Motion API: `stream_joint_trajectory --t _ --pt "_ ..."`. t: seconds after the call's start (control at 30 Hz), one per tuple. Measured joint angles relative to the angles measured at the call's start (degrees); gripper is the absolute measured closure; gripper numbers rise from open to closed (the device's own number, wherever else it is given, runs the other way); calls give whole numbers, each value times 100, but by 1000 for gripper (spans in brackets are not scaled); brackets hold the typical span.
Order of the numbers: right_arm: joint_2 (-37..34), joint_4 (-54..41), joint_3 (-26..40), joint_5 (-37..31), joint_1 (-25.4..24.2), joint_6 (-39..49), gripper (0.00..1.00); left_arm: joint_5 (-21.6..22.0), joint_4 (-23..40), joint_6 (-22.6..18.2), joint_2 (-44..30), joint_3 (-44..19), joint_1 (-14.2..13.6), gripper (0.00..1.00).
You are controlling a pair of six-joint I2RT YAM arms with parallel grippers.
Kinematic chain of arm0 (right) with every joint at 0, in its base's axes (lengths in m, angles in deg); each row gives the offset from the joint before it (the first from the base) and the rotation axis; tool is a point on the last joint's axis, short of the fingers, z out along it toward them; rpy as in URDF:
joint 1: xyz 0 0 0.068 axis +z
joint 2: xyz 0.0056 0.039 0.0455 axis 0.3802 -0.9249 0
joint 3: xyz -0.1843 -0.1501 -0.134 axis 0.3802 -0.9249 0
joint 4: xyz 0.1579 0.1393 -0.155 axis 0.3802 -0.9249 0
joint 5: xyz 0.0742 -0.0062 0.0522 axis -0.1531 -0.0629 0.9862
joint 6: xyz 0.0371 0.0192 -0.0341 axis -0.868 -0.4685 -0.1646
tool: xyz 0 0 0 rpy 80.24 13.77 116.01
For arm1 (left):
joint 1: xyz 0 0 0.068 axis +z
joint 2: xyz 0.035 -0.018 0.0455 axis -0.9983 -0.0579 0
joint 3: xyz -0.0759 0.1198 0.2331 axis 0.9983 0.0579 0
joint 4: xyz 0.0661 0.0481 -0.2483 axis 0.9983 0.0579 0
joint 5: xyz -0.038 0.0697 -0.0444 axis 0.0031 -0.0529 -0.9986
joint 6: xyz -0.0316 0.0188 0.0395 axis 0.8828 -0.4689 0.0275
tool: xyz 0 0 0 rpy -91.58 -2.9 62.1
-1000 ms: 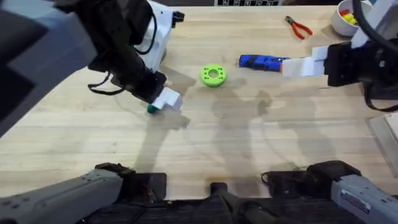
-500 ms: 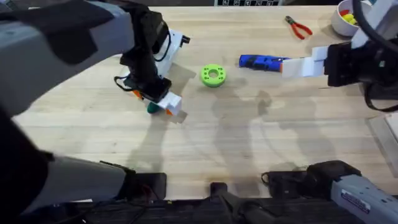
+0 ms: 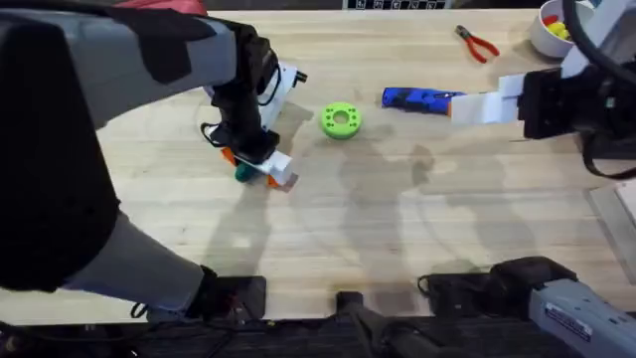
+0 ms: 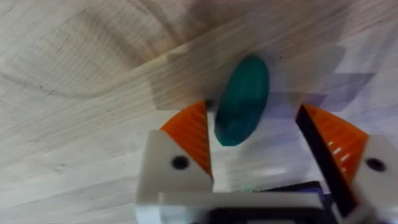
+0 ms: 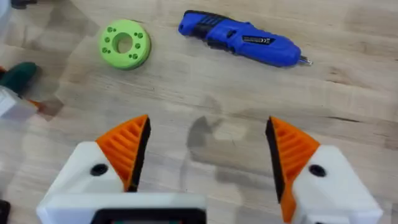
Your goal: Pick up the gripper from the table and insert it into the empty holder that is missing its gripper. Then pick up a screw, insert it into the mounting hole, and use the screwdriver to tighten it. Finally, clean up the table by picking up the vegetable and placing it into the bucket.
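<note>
My left gripper [image 4: 258, 146], white-bodied with orange ribbed pads, is down at the table left of centre with its jaws spread open around the small dark green oblong toy vegetable [image 4: 244, 99]; the left pad [image 4: 193, 134] sits just beside the vegetable's lower end, while the other pad stands clear of it. From overhead I see that vegetable [image 3: 241, 174] lying on the pale wooden table [image 3: 378, 229], tucked against the near-left side of the gripper [image 3: 270, 169]. My right gripper [image 5: 205, 155] hangs open over bare wood at the right side, holding nothing. Just beyond it lies the blue cylindrical powered screwdriver [image 5: 239, 39], flat on the table with its thin metal tip pointing right. The bright green ring-shaped disc [image 5: 124, 43] rests left of the screwdriver, apart from it. Red-handled pliers [image 3: 477, 43] lie at the far right, near a white bowl [image 3: 552, 30] of coloured bits at the corner.
</note>
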Motion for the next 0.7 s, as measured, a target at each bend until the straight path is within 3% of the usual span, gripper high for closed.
stream_joint_trajectory --t 0.1,0.2,0.33,0.7 --pt "0 -2 0 0 0 0 8 -2 -14 -8 0 0 0 245" --pt "2 -2 0 0 0 0 7 6 -60 -25 0 -2 0 493" --pt "1 -2 0 0 0 0 7 15 -101 -42 11 -27 2 956" --pt "2 -2 0 0 0 0 7 -5 -127 -44 10 -83 0 970"
